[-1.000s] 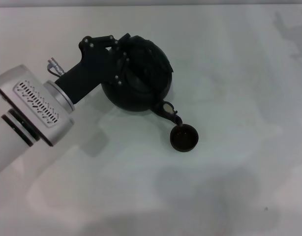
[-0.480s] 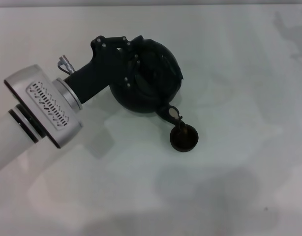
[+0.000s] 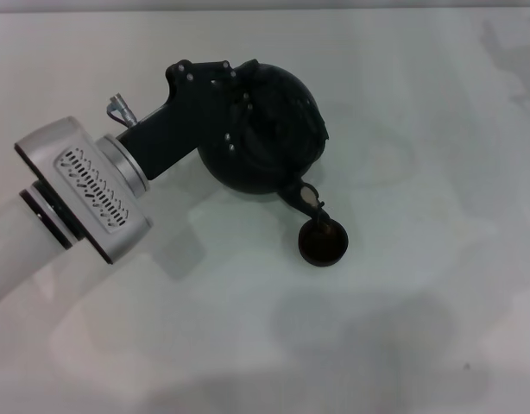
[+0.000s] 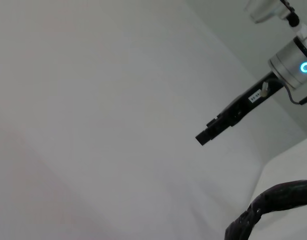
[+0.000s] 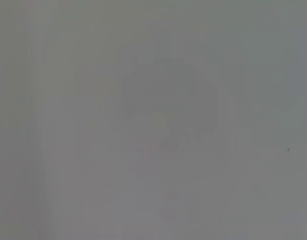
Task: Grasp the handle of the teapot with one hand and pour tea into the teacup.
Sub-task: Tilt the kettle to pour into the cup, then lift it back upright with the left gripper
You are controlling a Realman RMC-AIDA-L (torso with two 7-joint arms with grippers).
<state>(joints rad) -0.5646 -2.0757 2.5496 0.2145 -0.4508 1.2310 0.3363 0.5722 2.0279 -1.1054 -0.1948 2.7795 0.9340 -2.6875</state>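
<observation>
Dark brown-black and tiny, the teacup is sitting nearest the robot on the pale table, and the pale-tipped spout is hanging right over its far rim. Can't really tell if any tea is actually running out, no stream is showing. Just behind that the teapot is tipping spout-down toward the cup, so the pour looks like it's either underway or right at the start.

Further back and to the left, the left gripper is coming in over the top of the pot, where the handle would be. The head view isn't showing the fingers, everything there is black on black, so whether they're clamped on the handle is anyone's guess, though the pot is tilted in a way that suggests it's being carried. The wrist view is only catching a bit of the rough dark arch.

Right arm isn't showing up anywhere in the head view.

Grasp and lining up look done; what's left is finishing the pour, then tipping the pot level again
</observation>
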